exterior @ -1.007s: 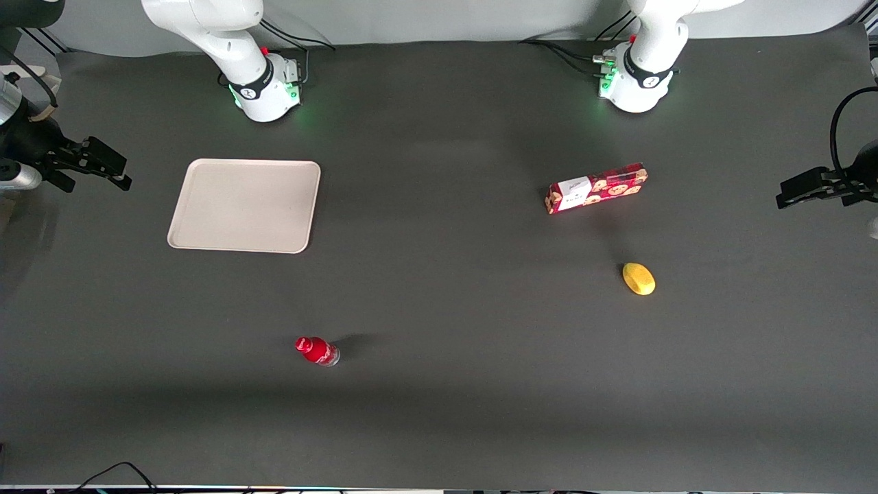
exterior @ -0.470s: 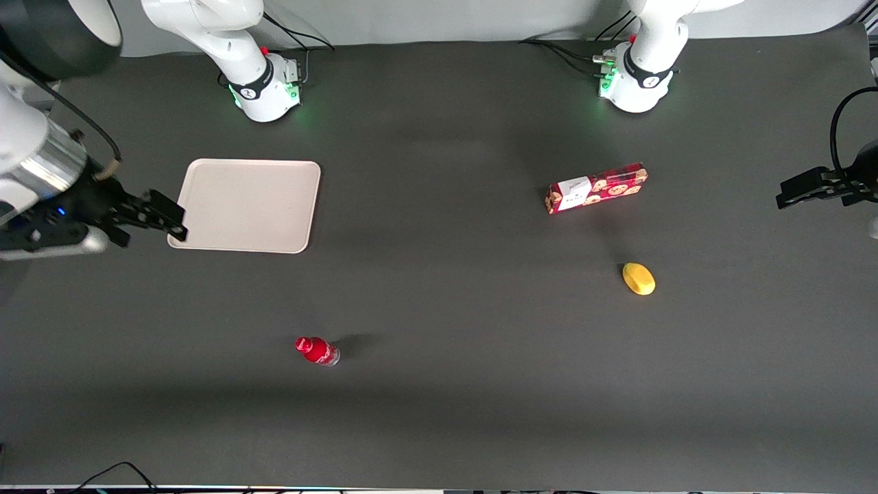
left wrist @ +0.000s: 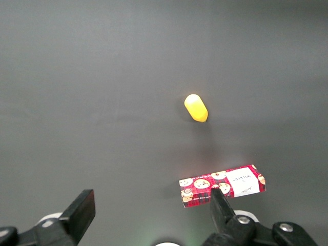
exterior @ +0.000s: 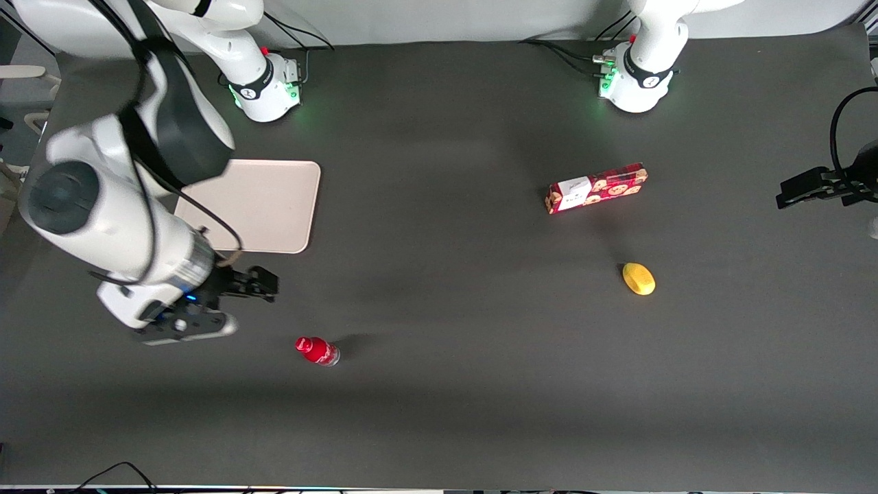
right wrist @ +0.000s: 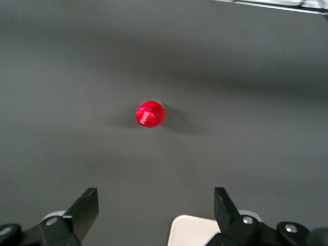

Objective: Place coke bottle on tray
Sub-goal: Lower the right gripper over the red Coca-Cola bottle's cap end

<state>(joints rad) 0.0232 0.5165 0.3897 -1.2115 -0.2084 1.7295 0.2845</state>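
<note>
Arm pose: the right arm reaches out over the desk point(exterior: 439, 412), its wrist bent so the gripper point(exterior: 264, 283) hangs above bare desk, between the tray point(exterior: 274, 206) and the coke bottle point(exterior: 317, 350).
Fingers: spread wide apart with nothing between them, as the right wrist view shows point(right wrist: 87, 207).
Coke bottle: stands upright on the desk, nearer to the front camera than the tray and well apart from it; the right wrist view looks down on its red cap point(right wrist: 150, 113).
Tray: lies flat on the desk near the working arm's base.
Change: a second ago the gripper sat at the working arm's edge of the desk, outside the tray; half a second ago it touched over the tray's corner; now it has swung past the tray toward the bottle. Bottle and tray have not moved.
Hidden: the arm covers a small part of the tray in the front view; only a corner of the tray point(right wrist: 192, 230) shows from the right wrist.
Other things: cookie box point(exterior: 595, 188) and yellow fruit point(exterior: 638, 278) lie toward the parked arm's end.
</note>
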